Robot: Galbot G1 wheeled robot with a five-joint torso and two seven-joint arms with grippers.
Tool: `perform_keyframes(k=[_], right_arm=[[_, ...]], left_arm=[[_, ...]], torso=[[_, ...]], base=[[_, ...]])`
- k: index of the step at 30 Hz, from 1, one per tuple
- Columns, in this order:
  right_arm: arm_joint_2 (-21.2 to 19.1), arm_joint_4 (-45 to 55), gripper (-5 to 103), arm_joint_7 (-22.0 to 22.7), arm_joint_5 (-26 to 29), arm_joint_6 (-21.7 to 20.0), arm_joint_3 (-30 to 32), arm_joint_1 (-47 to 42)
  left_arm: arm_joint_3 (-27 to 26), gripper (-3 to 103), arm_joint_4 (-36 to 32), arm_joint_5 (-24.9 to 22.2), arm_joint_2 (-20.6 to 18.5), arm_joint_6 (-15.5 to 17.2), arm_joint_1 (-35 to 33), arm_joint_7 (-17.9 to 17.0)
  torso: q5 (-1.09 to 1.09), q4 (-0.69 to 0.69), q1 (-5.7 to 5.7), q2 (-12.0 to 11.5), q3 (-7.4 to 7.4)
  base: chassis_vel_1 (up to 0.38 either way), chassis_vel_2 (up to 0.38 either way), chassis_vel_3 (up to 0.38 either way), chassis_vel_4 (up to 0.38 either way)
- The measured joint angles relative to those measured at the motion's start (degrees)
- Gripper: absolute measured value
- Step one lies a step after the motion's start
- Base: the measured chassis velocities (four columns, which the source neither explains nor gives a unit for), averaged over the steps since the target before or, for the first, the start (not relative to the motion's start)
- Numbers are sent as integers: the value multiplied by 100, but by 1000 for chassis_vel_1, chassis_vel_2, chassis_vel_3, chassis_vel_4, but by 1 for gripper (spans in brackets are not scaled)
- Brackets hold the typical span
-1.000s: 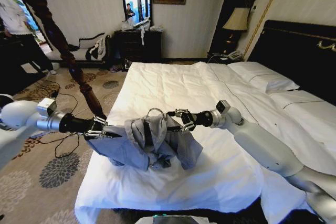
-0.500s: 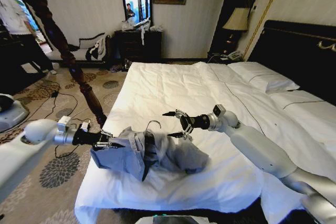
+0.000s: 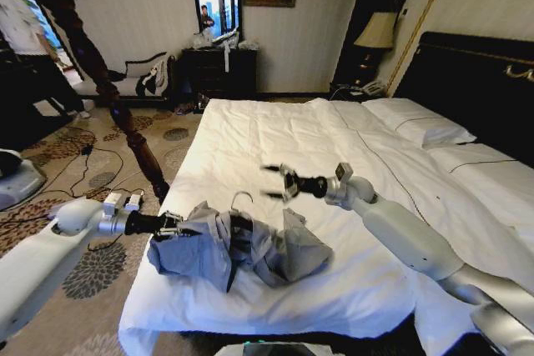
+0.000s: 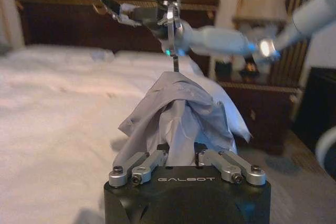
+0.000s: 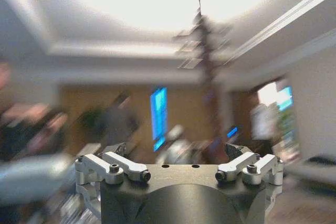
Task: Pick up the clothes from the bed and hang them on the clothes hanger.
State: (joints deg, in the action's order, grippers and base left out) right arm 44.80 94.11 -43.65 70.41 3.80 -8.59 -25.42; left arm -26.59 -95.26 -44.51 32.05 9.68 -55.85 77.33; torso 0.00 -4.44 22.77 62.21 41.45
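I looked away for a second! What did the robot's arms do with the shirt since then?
The right gripper let go of the shirt and rose off it, jaws open. The shirt sagged onto the bed, with the hanger in it. The left gripper sank lower and stays shut on the shirt. The bed hasn't changed.

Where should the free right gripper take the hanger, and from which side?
Probably the silver hook of the clothes hanger: it stands up bare above the shirt, while the dark bar is wrapped in fabric. Come from the headboard side, where the open right gripper hovers above the bed. The left gripper is clamped on the shirt's opposite edge.
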Motion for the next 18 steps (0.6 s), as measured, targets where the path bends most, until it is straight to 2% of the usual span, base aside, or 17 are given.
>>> perform_keyframes(k=[1, 5, 6, 9, 11, 13, 14, 18], right_arm=[[0, 0, 100, 0, 0, 0, 0, 0], [-87, 441, 100, 1347, 582, 309, 367, -29], [-87, 441, 100, 1347, 582, 309, 367, -29], [-190, 868, 100, 2610, 946, 478, 627, -47], [-213, 1004, 100, 3130, 1038, 519, 673, -35], [-227, 1052, 100, 3284, 1053, 530, 680, -33], [-286, 1134, 100, 3428, 1045, 543, 686, -50], [-389, 1319, 100, 3525, 1023, 546, 702, -112]], left_arm=[[0, 18, 0, 0, 0, 0, 0, 0], [-332, 18, -81, -413, 340, 0, 25, -264], [-332, 18, -81, -413, 340, 0, 25, -264], [-811, 18, -208, -783, 682, 19, -62, -484], [-1089, 18, -293, -993, 768, 34, -137, -637], [-1198, 18, -332, -1104, 783, 39, -166, -737], [-1400, 18, -412, -1360, 786, 38, -218, -991], [-1724, 18, -529, -1660, 708, 24, -322, -1222]], torso=[[0, 0, 0, 0, 0], [0, -2, 0, 0, 0], [0, -2, 0, 0, 0], [-1, -5, 0, 0, -1], [0, -1, 0, 0, 0], [0, 1, 0, 0, -1], [-1, 1, 0, 0, 0], [2, -3, 0, 0, 0]], base=[[0, 0, 0, 0], [0, 0, 0, 0], [0, 0, 0, 0], [0, 0, 0, 0], [0, 0, 0, 0], [0, 0, 0, 0], [0, 0, 0, 0], [0, 0, 0, 0]])
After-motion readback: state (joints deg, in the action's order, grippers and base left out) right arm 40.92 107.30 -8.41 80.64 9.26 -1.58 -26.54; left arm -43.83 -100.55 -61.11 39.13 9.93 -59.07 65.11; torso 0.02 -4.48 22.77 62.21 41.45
